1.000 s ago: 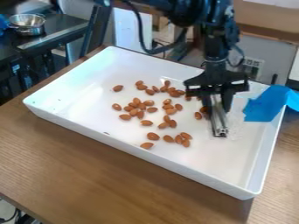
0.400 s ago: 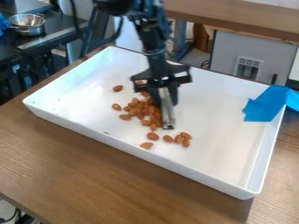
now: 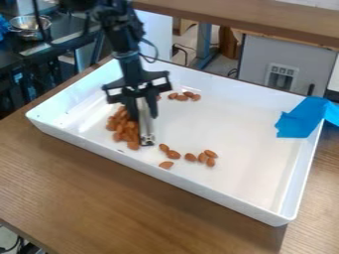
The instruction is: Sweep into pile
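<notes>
Camera view: the black robot arm (image 3: 122, 37) comes in from the upper left and hangs over the left part of a large, shallow, white rectangular tray (image 3: 218, 197) with raised walls. Its black end effector (image 3: 144, 117) is closed on a narrow, silvery metal tool (image 3: 145, 131), held nearly upright with its lower end down at the tray floor.

Just beside the tool, on its left side in the view, a dense heap of brown, oval almonds (image 3: 122, 126) lies in the left part of the tray, many of them touching or overlapping. More almonds are outside that heap: a small cluster (image 3: 184, 96) near the far wall, and a loose scatter (image 3: 202, 158) toward the near wall, to the right of the tool, some nuts touching and others apart. A tiny dark speck (image 3: 120, 150) lies on the tray floor close to the near wall.

A bright blue, flexible sheet (image 3: 301, 119) hangs over the tray's right wall, part of it inside. The tray rests on a brown, wood-grained desk (image 3: 99, 191). In the upper left background sits a round, shiny metal bowl (image 3: 28, 33).
</notes>
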Robot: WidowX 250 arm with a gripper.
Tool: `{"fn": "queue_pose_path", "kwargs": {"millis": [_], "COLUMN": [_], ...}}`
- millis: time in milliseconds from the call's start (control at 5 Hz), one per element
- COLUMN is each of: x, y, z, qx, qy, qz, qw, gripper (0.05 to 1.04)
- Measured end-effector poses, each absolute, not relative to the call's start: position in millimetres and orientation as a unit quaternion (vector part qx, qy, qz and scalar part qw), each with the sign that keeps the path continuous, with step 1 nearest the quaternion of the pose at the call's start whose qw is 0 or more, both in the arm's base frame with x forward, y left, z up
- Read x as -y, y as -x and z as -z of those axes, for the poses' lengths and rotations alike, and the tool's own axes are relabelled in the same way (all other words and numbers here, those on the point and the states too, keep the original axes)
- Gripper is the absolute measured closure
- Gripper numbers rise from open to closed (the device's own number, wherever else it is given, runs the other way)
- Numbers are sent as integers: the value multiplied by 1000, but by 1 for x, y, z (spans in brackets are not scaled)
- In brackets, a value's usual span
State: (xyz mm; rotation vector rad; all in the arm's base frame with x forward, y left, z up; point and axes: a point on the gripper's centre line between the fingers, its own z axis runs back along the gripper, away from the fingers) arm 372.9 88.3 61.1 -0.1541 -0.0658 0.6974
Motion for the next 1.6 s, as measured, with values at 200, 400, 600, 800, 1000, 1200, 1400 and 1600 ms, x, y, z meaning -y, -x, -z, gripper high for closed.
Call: {"fn": "queue_pose_path", "kwargs": {"millis": [200,400,600,800,1000,1200,1400,1600], "x": [-112,-122,-125,-104,-56,-2,46,78], "y": [-353,-338,-331,-335,-357,-370,-376,-384], "z": [-62,-63,-67,-92,-116,-130,-141,-139], "qx": [35,40,38,51,81,86,94,91], "qy": [69,57,65,100,136,137,131,122], "qz": [-359,-359,-374,-364,-325,-282,-251,-219], "qw": [930,931,924,925,932,946,954,964], "gripper": [716,716,716,716,716,716,716,716]}}
